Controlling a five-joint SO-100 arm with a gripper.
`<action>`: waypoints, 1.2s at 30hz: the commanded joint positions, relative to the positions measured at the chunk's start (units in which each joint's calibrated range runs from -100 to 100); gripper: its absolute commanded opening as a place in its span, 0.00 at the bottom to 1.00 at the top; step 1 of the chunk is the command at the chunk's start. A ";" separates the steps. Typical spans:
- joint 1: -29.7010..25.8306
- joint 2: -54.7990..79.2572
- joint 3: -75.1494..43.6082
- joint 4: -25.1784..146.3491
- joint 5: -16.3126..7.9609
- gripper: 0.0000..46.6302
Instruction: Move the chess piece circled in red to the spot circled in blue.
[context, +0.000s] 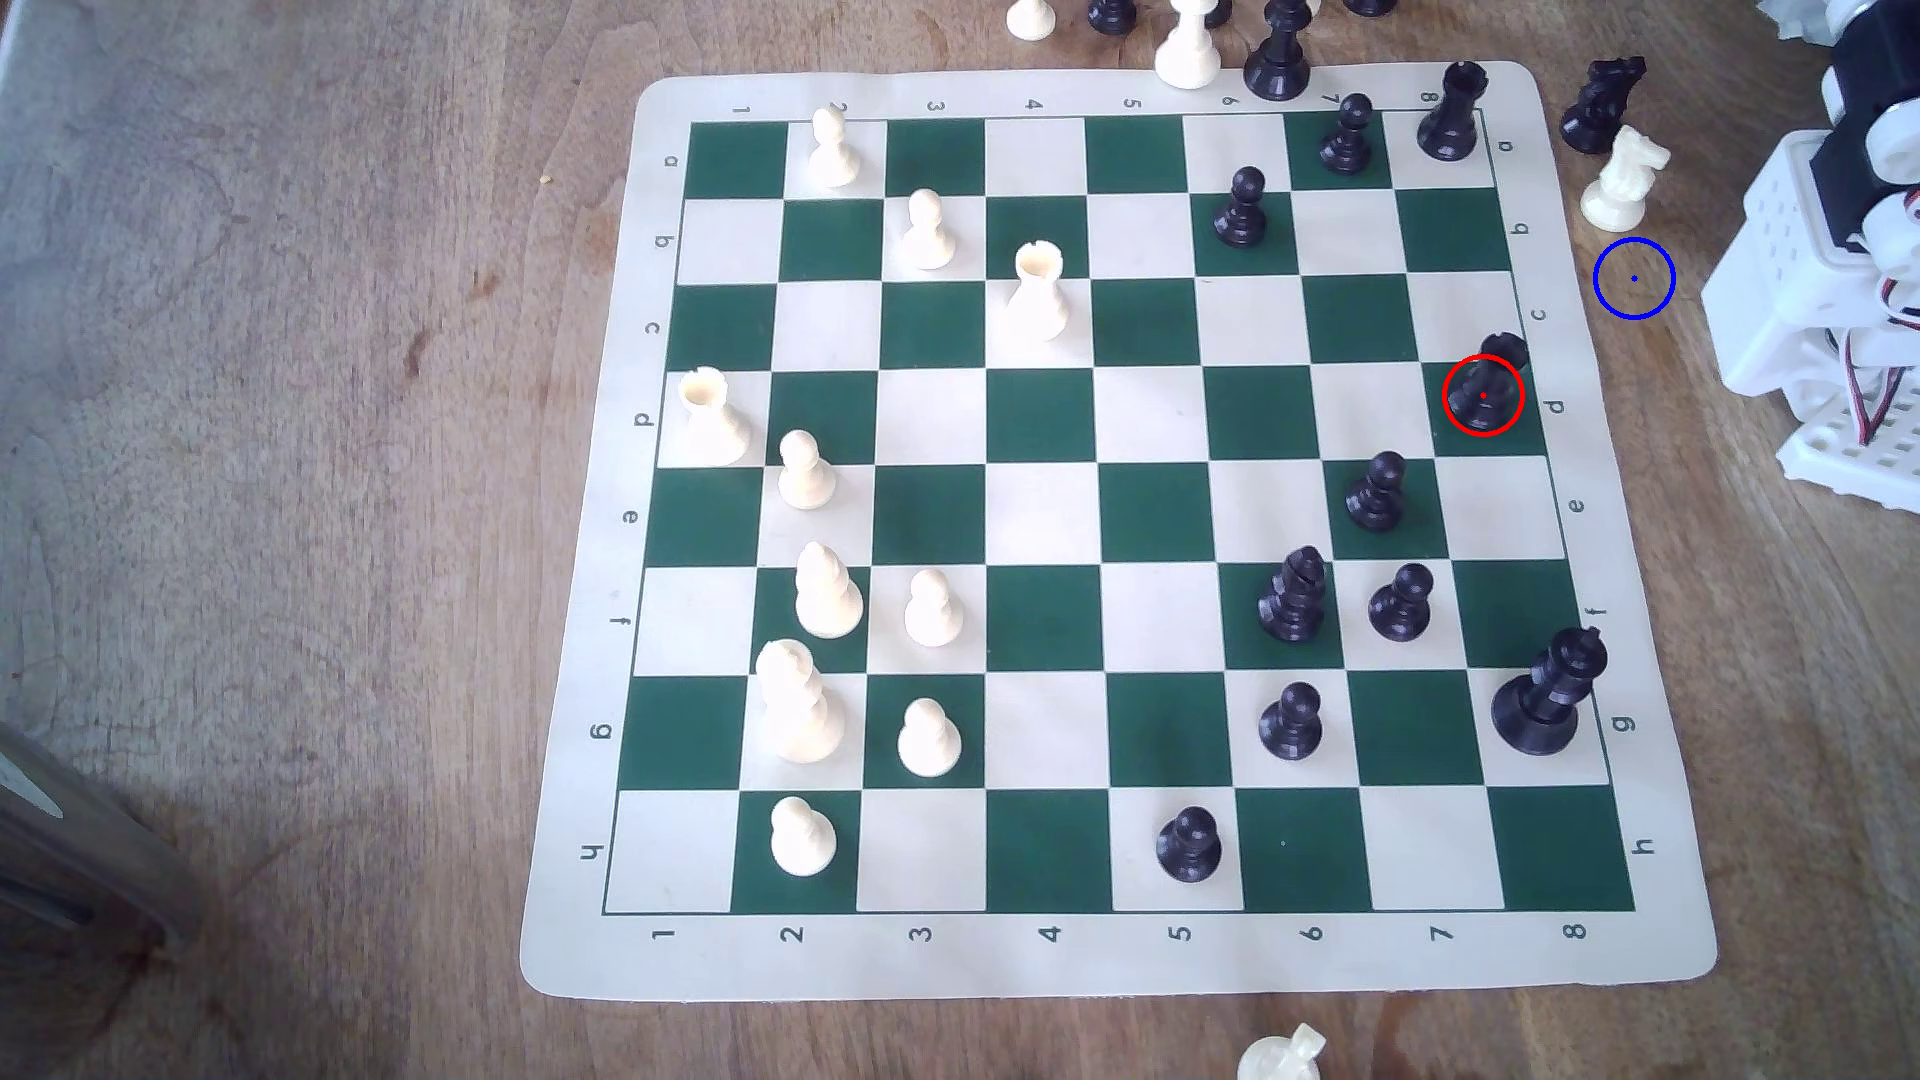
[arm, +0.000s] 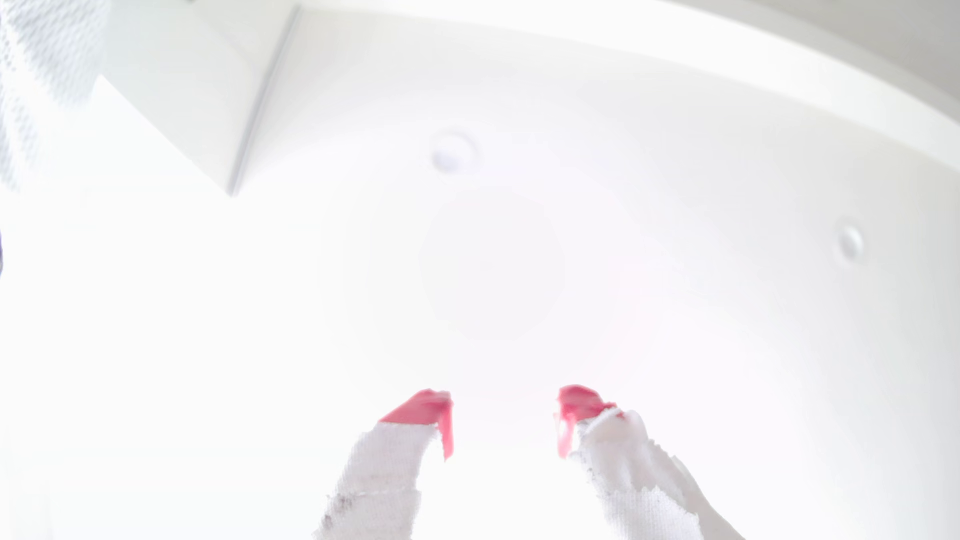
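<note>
Wrist view first: my end effector (arm: 504, 420) has its two cloth-wrapped fingers with red pads (arm: 579, 402) standing apart, nothing between them, and it faces a washed-out white surface rather than the board. In the exterior view my white arm (context: 1813, 239) sits folded at the exterior view's right edge, just off the chess mat (context: 582, 935).

Nearest to that arm lies the spot circled in blue (context: 1634, 278), a bare patch of the wooden bench just beyond the mat's edge, beside row c. A white knight (context: 1623, 179) stands just beside it, and a black knight (context: 1600, 104) a little further off, so I judge the set-down has little room on that side.

Further in, the chess piece circled in red (context: 1486, 386) stands upright on the green square at column 8, row d, at the mat's edge. No other piece touches it; the closest black pawn (context: 1377, 493) is one square off diagonally.

I judge the piece to be a light, stiff plastic one, hard and smooth, likely slippery against the pads, and easily tipped if nudged high up. Its head is broad and its base wide, so I would close across the narrower waist under the head, coming down from above, with the jaws squared to its axis so it does not twist out.
</note>
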 joint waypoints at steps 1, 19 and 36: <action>-0.15 0.31 0.90 -1.19 0.15 0.23; -0.15 0.31 0.90 -1.19 0.15 0.23; -2.89 0.22 0.81 73.34 7.77 0.18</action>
